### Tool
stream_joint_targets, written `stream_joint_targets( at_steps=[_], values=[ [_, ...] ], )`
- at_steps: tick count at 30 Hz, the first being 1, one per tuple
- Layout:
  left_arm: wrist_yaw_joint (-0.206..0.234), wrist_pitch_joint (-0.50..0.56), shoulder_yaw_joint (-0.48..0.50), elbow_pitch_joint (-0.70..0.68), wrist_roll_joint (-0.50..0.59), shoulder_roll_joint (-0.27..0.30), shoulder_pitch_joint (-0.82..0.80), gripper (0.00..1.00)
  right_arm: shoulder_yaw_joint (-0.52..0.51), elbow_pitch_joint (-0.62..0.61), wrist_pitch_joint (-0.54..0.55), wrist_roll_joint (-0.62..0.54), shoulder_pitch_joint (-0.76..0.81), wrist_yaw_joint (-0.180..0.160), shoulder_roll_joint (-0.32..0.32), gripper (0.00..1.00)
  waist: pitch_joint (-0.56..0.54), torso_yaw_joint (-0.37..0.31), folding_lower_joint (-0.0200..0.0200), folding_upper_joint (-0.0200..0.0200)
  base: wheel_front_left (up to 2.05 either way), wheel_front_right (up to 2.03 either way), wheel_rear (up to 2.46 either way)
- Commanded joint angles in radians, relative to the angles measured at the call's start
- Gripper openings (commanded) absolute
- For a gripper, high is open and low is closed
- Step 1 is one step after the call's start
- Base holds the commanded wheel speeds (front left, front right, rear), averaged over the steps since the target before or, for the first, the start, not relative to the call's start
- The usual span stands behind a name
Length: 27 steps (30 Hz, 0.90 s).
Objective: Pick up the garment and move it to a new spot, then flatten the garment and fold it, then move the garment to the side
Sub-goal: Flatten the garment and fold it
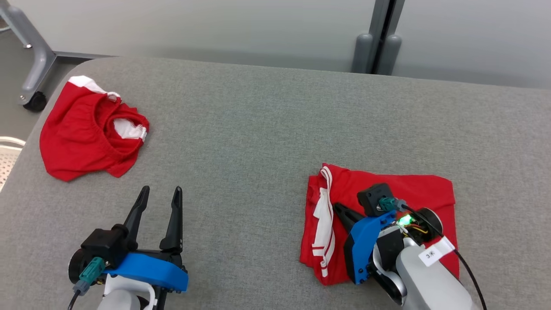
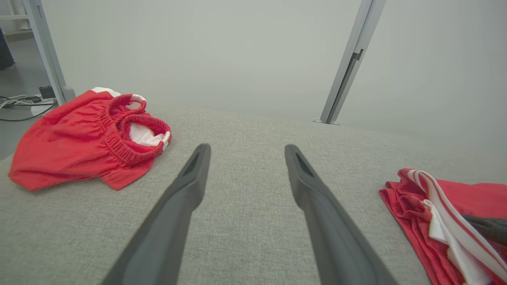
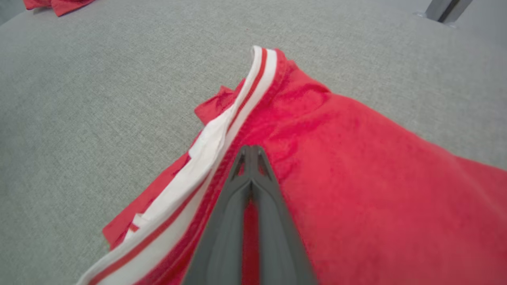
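Observation:
The garment [image 1: 413,189] is red with a white-striped trim and lies folded into a rough rectangle on the grey table [image 1: 275,120], at the front right. My right gripper [image 1: 340,209] is down on its left half, just beside the white trim. In the right wrist view its fingers [image 3: 250,149] are shut, tips together over the red cloth [image 3: 356,158]. My left gripper [image 1: 161,189] hovers open over bare table at the front left, nothing between its fingers [image 2: 246,148]. From the left wrist the folded garment [image 2: 412,206] lies off to the right.
A second red garment [image 1: 82,129] with an elastic waistband lies crumpled at the table's far left corner, also seen as red garment [image 2: 75,138]. A wheeled metal frame leg [image 1: 34,99] stands past that corner. Grey posts [image 1: 379,47] and a pale wall run behind the table.

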Motion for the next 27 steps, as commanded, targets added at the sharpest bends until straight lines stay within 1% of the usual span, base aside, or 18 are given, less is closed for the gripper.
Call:
stream_joint_targets(
  at_steps=[1, 7, 12, 15, 19, 20, 21, 22, 24, 27],
  values=[
    [-0.007, -0.005, -0.002, 0.001, -0.003, -0.002, -0.019, 1.00, 0.006, 0.016, 0.003, 0.007, -0.025, 0.000, -0.004, 0.00, 0.011, 0.015, 0.0000, 0.0000, 0.00, 0.00, 0.00],
    [-0.007, -0.005, -0.019, 0.007, -0.009, -0.010, -0.031, 1.00, 0.050, 0.123, 0.028, 0.039, -0.114, 0.000, -0.003, 0.00, 0.027, 0.055, 0.0000, 0.0000, 0.00, 0.00, 0.00],
    [-0.007, -0.005, -0.018, 0.007, -0.007, -0.015, -0.042, 1.00, 0.093, 0.160, 0.000, 0.092, -0.189, 0.000, -0.004, 0.00, 0.045, 0.074, 0.0000, 0.0000, 0.00, 0.00, 0.00],
    [-0.007, -0.005, -0.015, 0.007, -0.003, -0.018, -0.043, 1.00, 0.110, 0.157, -0.035, 0.154, -0.224, 0.000, -0.004, 0.00, 0.049, 0.075, 0.0000, 0.0000, 0.00, 0.00, 0.00],
    [-0.007, -0.005, 0.002, 0.007, 0.001, -0.017, -0.031, 1.00, 0.122, 0.125, -0.130, 0.257, -0.252, 0.000, -0.003, 0.00, 0.037, 0.058, 0.0000, 0.0000, 0.00, 0.00, 0.00],
    [-0.007, -0.005, 0.007, 0.005, 0.002, -0.016, -0.027, 1.00, 0.122, 0.116, -0.158, 0.277, -0.252, 0.000, -0.004, 0.03, 0.030, 0.052, 0.0000, 0.0000, 0.00, 0.00, 0.00],
    [-0.007, -0.005, 0.014, 0.003, 0.001, -0.013, -0.023, 1.00, 0.118, 0.104, -0.190, 0.292, -0.252, 0.000, -0.004, 0.96, 0.022, 0.043, 0.0000, 0.0000, 0.00, 0.00, 0.00],
    [-0.007, -0.005, 0.022, 0.001, 0.004, -0.011, -0.019, 1.00, 0.118, 0.091, -0.220, 0.298, -0.245, 0.000, -0.004, 1.00, 0.013, 0.033, 0.0000, 0.0000, 0.00, 0.00, 0.00],
    [-0.007, -0.005, 0.033, -0.004, 0.007, -0.008, -0.009, 1.00, 0.102, 0.071, -0.271, 0.301, -0.217, 0.000, -0.004, 1.00, -0.007, 0.011, 0.0000, 0.0000, 0.00, 0.00, 0.00],
    [-0.006, -0.005, 0.055, -0.011, 0.011, -0.003, 0.013, 1.00, 0.043, 0.033, -0.334, 0.265, -0.156, 0.000, -0.004, 1.00, -0.037, -0.023, 0.0000, 0.0000, 0.00, 0.00, 0.00]
  ],
)
